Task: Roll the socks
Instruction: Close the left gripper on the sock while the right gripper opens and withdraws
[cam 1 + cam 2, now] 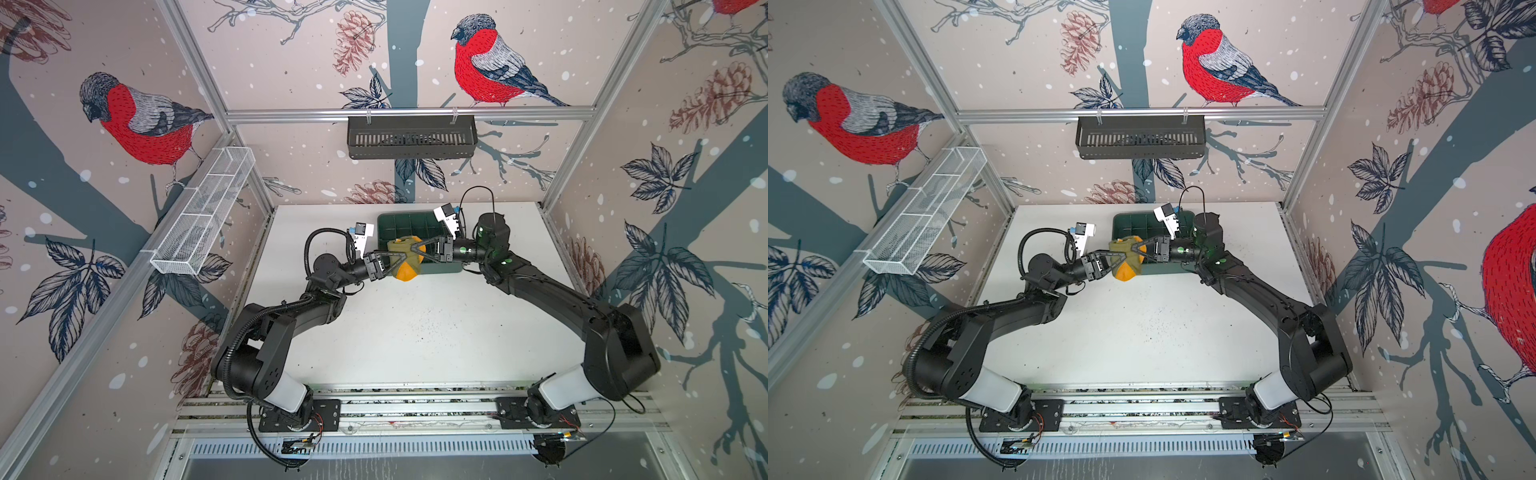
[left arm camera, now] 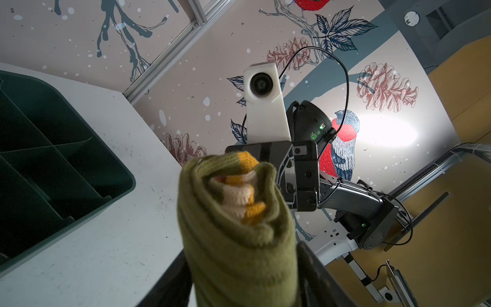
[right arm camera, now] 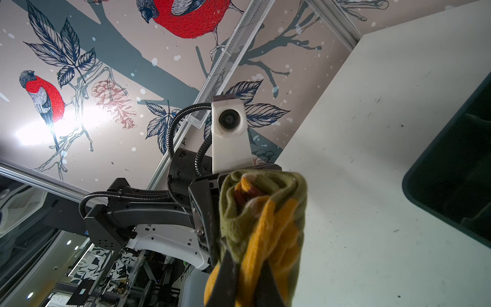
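Note:
The socks (image 1: 406, 266) (image 1: 1128, 266) form one olive-green roll with orange showing, held in the air over the front edge of the dark green tray (image 1: 399, 226). My left gripper (image 1: 398, 259) (image 1: 1120, 259) comes from the left, closing on the socks, its fingers (image 2: 316, 273) on both sides of the roll (image 2: 239, 226). Cream and orange layers show at the roll's open end. My right gripper (image 1: 415, 249) (image 1: 1134, 248) comes from the right and is shut on an orange and olive fold (image 3: 265, 218) at the other end, its fingers (image 3: 225, 281) close together.
The tray (image 1: 1163, 270) (image 2: 66, 159) (image 3: 451, 186) has several compartments and stands at the back of the white table (image 1: 415, 332). A black slotted basket (image 1: 411, 137) hangs on the back rail. A white wire basket (image 1: 203, 212) hangs on the left wall.

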Controlling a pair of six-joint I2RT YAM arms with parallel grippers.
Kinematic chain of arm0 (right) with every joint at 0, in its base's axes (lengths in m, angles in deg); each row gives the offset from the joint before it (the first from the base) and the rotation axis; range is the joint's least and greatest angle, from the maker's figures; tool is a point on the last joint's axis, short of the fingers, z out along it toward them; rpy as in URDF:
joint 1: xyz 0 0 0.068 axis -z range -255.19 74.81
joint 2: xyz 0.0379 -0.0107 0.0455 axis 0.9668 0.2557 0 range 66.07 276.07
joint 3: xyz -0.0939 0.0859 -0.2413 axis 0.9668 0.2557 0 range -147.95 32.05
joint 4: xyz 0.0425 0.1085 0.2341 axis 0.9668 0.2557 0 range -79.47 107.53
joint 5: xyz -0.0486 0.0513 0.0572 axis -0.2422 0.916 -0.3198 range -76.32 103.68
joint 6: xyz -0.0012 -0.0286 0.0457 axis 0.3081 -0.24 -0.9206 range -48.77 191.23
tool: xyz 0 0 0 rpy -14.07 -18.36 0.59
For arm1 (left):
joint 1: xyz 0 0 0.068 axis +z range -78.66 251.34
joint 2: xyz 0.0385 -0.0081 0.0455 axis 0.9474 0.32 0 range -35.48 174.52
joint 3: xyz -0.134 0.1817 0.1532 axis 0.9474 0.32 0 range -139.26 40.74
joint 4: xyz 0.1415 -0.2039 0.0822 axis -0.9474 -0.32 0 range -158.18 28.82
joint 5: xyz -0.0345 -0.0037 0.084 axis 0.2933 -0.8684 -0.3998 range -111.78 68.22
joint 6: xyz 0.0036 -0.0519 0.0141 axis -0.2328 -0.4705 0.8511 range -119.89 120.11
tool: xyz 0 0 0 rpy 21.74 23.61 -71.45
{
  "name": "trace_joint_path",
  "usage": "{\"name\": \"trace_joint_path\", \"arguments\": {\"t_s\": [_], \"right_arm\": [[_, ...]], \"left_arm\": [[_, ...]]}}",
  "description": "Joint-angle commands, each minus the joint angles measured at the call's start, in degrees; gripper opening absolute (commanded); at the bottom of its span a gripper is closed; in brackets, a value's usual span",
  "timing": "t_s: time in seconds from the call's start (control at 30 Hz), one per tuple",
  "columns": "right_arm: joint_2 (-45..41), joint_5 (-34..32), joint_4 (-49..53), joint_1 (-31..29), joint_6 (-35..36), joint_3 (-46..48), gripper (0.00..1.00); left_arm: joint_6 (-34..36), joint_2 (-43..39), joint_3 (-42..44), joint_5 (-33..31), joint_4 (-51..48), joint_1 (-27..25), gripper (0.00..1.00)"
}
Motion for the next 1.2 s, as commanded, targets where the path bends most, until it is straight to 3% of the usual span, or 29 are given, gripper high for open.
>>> {"name": "trace_joint_path", "arguments": {"t_s": [0.0,0.13,0.23,0.33,0.4,0.47,0.53,0.63,0.8,0.93,1.17], "right_arm": [[0.3,0.5,-4.9,-0.1,-1.8,-0.6,0.0],[0.8,0.3,-4.9,-0.3,-1.9,-0.5,0.0],[1.0,-0.1,-4.3,-0.4,-1.5,-0.2,0.0],[1.0,-1.1,-1.4,-0.4,0.6,-0.7,0.0],[1.0,-2.7,2.4,-0.4,3.4,-1.6,0.05],[1.1,-4.6,6.2,-0.4,6.2,-2.7,0.28],[1.3,-5.7,8.5,-0.2,7.9,-3.5,0.45],[1.1,-7.0,10.5,1.2,9.3,-4.1,0.59],[-1.7,-10.7,15.0,5.8,12.1,-3.5,0.6],[-5.0,-18.4,24.2,9.6,17.9,-3.8,0.6],[-7.7,-19.6,26.2,12.2,20.8,-2.6,0.6]], "left_arm": [[0.1,-0.4,0.0,1.3,1.5,-0.1,0.55],[0.5,-0.6,-0.2,1.2,0.4,-0.1,0.34],[1.0,-0.9,-0.8,0.7,-1.5,-0.1,0.0],[2.9,-2.5,-1.4,-1.0,-5.6,-0.1,0.0],[8.3,-4.8,-2.7,-2.5,-14.6,-0.2,0.0],[17.7,-8.2,-6.0,-6.1,-30.1,-1.0,0.0],[25.8,-10.9,-9.8,-11.0,-44.8,-1.7,0.0],[31.9,-12.9,-13.7,-16.0,-55.9,-1.7,0.0],[39.8,-9.9,-22.3,-22.4,-71.5,-1.8,0.0],[43.4,-5.3,-29.0,-25.8,-79.2,-1.7,0.0],[45.7,6.1,-41.0,-21.8,-88.2,-0.5,0.0]]}}
